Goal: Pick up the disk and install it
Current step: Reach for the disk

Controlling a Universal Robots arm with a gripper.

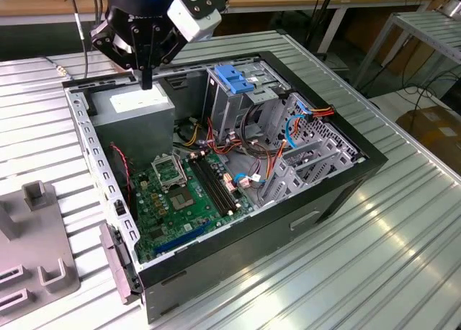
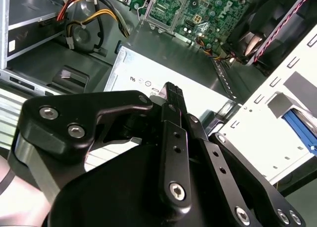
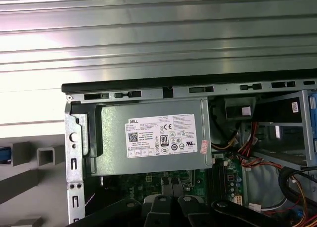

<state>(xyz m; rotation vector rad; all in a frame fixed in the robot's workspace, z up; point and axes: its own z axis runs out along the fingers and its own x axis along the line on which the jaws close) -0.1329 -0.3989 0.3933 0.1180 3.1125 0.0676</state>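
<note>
My gripper (image 1: 147,80) hangs over the back corner of the open computer case (image 1: 346,189), at the exterior view's left. It is just above the grey power supply box (image 1: 137,112) with a white sticker (image 3: 161,137). In the second wrist view its black fingers (image 2: 172,95) lie pressed together with nothing between them. A ribbed blue plastic edge (image 2: 299,130) sits in a pale fixture beside the case. I cannot tell whether it belongs to the disk, which I cannot make out otherwise.
Inside the case are a green motherboard (image 1: 184,193), a metal drive cage topped by a blue clip (image 1: 234,78), and bundles of red, orange and blue cables (image 1: 295,125). A grey slotted fixture (image 1: 36,258) stands on the ribbed metal table (image 1: 403,251).
</note>
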